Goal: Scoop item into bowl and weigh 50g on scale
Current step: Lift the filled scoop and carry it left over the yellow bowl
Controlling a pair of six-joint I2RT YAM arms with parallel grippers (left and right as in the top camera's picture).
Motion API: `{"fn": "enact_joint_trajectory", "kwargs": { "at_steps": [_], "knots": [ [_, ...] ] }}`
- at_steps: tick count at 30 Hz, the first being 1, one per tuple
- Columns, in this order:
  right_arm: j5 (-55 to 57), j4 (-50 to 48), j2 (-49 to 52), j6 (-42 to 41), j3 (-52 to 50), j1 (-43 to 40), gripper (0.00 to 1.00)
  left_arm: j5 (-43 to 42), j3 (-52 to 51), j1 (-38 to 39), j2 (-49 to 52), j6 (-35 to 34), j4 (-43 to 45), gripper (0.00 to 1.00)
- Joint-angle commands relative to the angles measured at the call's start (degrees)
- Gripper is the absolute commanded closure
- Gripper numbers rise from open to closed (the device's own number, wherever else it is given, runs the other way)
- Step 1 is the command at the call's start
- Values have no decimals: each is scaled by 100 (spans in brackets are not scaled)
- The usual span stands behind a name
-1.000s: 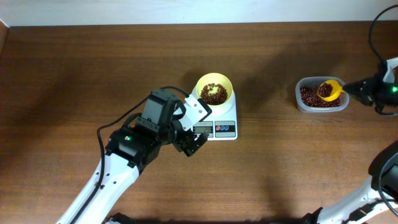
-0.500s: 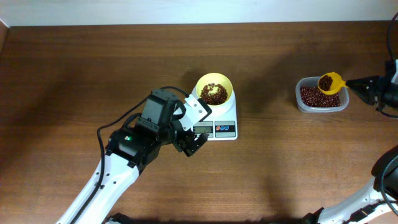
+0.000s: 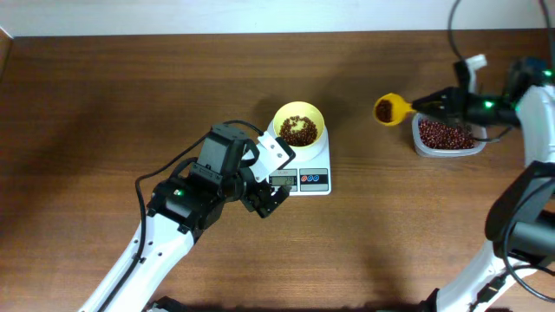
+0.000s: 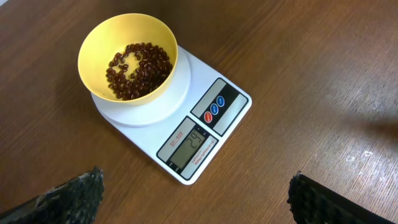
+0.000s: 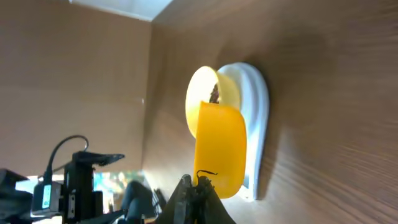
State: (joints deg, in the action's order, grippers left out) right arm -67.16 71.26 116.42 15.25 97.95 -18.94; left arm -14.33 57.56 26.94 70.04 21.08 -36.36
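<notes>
One bowl (image 4: 99, 43), one scale (image 4: 239, 102), one scoop (image 3: 388, 109)

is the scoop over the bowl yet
No, the scoop hangs over the table, between the clear container and the bowl.

Left claw (image 4: 194, 202), fingertips (image 4: 68, 200) partly beyond the bottom edge.

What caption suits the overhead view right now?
Right gripper holds the bean-loaded yellow scoop between the clear container and the bowl on the scale; left gripper open nearby.
</notes>
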Motion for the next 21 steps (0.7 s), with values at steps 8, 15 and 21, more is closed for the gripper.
{"fn": "enact_joint_trajectory", "kwargs": {
  "at_steps": [8,15,21],
  "knots": [
    [-144,-345,33,101,-28,1615,96,20,-31,17,-52,90,9,1],
    [-138,-551,33,101,-28,1908,96,17,-31,17,-52,90,9,1],
    [-138,-549,33,103,-28,1910,96,17,-31,17,-52,90,9,1]
  ]
}}
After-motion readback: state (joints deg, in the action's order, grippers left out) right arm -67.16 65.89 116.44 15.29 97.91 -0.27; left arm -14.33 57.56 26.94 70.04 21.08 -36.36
